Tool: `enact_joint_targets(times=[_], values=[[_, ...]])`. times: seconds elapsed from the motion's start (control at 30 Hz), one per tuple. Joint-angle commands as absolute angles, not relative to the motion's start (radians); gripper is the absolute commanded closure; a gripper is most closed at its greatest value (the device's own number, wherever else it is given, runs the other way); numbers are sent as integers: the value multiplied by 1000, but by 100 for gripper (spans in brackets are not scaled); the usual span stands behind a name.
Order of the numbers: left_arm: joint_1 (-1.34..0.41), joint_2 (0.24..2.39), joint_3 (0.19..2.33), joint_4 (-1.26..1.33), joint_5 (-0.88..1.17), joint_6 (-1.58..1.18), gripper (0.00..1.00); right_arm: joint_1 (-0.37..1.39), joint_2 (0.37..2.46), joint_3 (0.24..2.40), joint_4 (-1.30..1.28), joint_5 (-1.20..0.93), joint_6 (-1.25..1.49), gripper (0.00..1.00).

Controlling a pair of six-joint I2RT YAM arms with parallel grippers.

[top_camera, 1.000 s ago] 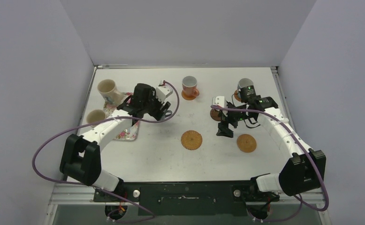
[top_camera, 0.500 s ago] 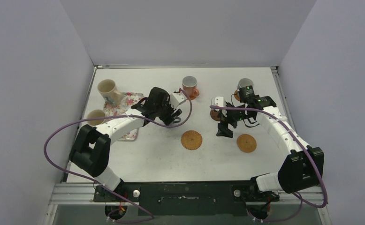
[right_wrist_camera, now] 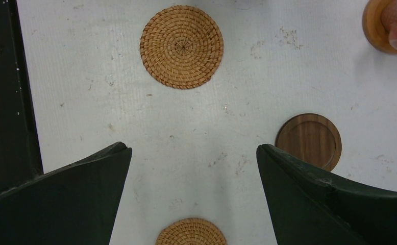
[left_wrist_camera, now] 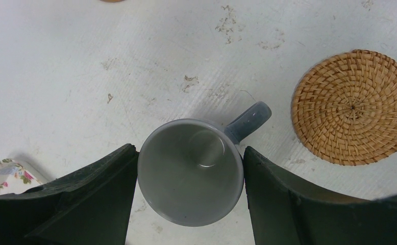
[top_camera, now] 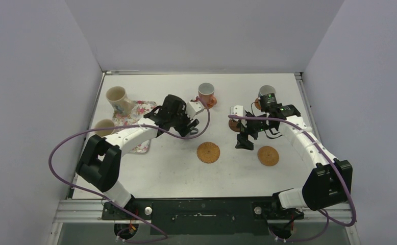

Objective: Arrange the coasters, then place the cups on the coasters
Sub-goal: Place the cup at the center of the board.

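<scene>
Well, the left arm point(top_camera: 135, 133) stretches from the lower left of the top view up toward the middle of the table point(top_camera: 160, 168), its wrist tipped down just right of the floral tray point(top_camera: 138, 108). The right arm point(top_camera: 301, 138) bends in from the lower right, its wrist hanging over the centre-right. The left gripper point(left_wrist_camera: 189, 155) is clamped on a blue-grey cup point(left_wrist_camera: 190, 176), one finger against each side of its wall. The cup sits mouth up, its handle pointing to the upper right at a woven coaster point(left_wrist_camera: 353, 107) that lies near but apart. The right gripper point(right_wrist_camera: 194, 148) is spread wide with bare table and the edge of a woven coaster between its fingers, and a dark brown coaster point(right_wrist_camera: 308, 140) lies just beside the right-hand finger. A second ago the left wrist was closer to the tray; it has swung right since, while the right arm has not budged.
</scene>
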State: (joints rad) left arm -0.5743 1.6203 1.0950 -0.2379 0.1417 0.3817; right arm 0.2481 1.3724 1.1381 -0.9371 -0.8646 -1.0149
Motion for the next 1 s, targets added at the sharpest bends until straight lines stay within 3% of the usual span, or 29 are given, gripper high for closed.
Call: enact_joint_targets(times=[0.0,0.43,0.77,0.97], values=[[-578,1622,1124,-185,182,388,82,242,1370,1137,-937,-913,-1045,0],[-580,1648,1112,-180,198,388,78,243,1375,1136,-938,-911,-1049,0],[-581,1645,1111,-186,198,399,34,242,1378,1138,-942,-911,-1054,0],[-581,1624,1107,-187,192,400,12,243,1378,1141,-943,-908,-1052,0]])
